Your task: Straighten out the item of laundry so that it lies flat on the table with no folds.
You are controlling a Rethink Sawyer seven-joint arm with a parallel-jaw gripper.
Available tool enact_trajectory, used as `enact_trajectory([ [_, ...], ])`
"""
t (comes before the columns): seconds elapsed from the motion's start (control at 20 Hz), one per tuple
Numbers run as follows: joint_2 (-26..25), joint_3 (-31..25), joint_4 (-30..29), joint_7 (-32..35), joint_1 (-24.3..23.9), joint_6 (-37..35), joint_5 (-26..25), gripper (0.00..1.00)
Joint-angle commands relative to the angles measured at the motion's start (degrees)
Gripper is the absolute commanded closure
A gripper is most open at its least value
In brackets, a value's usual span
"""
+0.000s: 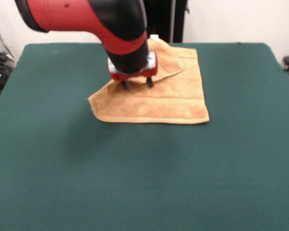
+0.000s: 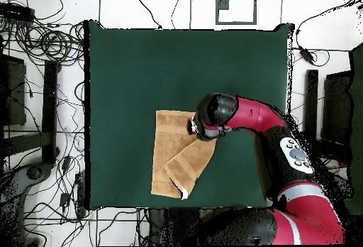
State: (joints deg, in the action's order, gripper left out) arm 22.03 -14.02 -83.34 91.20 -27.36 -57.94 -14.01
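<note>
The orange-tan towel (image 1: 171,98) lies on the green table (image 1: 144,173) toward the far side. One corner is folded over onto the towel, forming a diagonal flap (image 1: 171,60). In the overhead view the towel (image 2: 169,134) shows the same flap (image 2: 190,163) across its lower right part. A small white tag (image 1: 154,37) shows at the far edge. My gripper (image 1: 137,84) points down at the towel's folded diagonal edge. Its two dark fingertips (image 1: 125,85) stand apart, at or just above the cloth, with nothing between them. From overhead the gripper (image 2: 193,125) is at the towel's right edge.
The arm (image 1: 86,17) comes in from the upper left of the front view and hides part of the towel's far left. Cables and equipment (image 2: 42,59) lie on the floor around the table (image 2: 142,67).
</note>
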Motion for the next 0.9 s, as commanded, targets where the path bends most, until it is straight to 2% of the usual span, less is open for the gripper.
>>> enact_trajectory([
  [0.05,-4.36,-5.91,-3.75,-4.10,-2.43,-17.29,4.94,0.00],
  [0.2,-6.46,-5.98,-2.58,-6.62,-3.51,-19.23,2.99,0.00],
  [0.35,-6.67,-5.32,-2.80,-6.37,-3.71,-17.39,0.72,0.00],
  [0.65,-0.20,-1.82,-5.96,-2.38,-2.80,4.74,-10.07,0.00],
  [0.9,8.98,0.45,-7.86,2.63,0.23,19.68,-19.18,0.00],
])
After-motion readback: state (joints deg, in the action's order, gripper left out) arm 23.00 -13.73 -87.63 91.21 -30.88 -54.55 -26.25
